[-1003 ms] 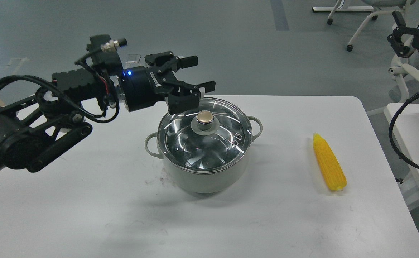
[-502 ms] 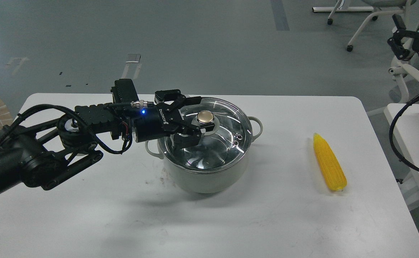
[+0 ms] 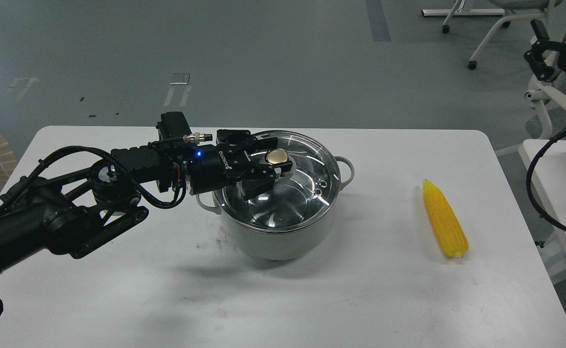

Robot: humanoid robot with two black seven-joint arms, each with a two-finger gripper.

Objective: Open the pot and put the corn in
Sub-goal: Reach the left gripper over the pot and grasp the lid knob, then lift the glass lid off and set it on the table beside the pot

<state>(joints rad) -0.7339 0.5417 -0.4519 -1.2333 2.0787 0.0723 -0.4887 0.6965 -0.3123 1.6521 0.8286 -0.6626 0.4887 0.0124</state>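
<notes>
Pot [image 3: 283, 237], lid on, knob [image 3: 277, 156] between left jaws [image 3: 274, 155].

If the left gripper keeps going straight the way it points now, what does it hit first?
The gold knob on the glass lid: the left gripper points rightward, fingers open either side of it. Contact can't be confirmed.

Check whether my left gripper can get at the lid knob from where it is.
Probably yes: the left gripper is open with a finger on each side of the gold knob, and nothing else lies between them.
</notes>
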